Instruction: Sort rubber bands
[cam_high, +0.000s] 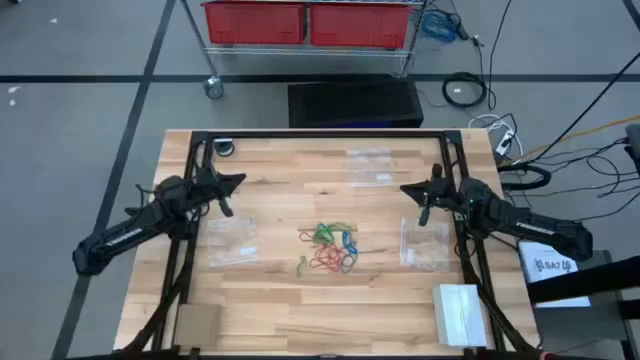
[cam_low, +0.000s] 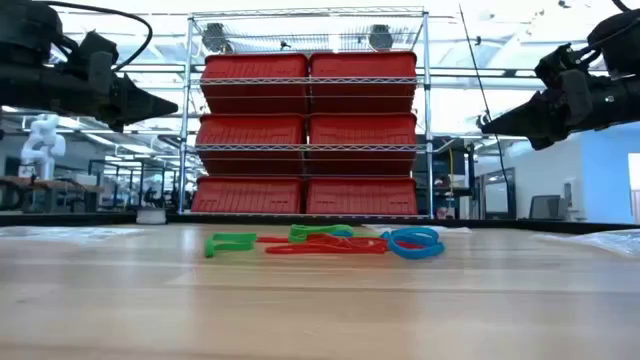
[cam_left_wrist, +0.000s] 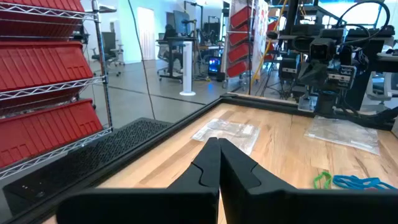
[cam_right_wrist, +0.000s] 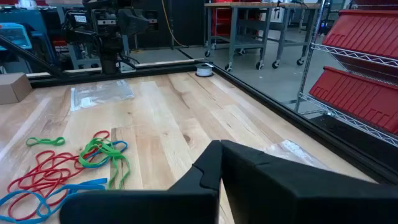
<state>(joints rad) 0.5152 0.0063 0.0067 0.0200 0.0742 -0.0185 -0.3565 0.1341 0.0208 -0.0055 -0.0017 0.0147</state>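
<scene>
Six red bins (cam_low: 308, 135) behind the wooden table (cam_low: 320, 300).

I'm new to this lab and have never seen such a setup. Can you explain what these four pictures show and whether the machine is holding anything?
It is a robot with two dark arms at a wooden table. One picture looks straight down from above, one looks level across the tabletop, and two come from cameras on the arms' wrists. The left gripper and the right gripper hover over opposite sides of the table, fingers shut, holding nothing. In the middle lies a tangle of rubber bands in green, blue and red. Clear plastic bags lie around it: one on the left, one on the right and one at the far side. Behind the table stands a wire rack with red bins.
</scene>
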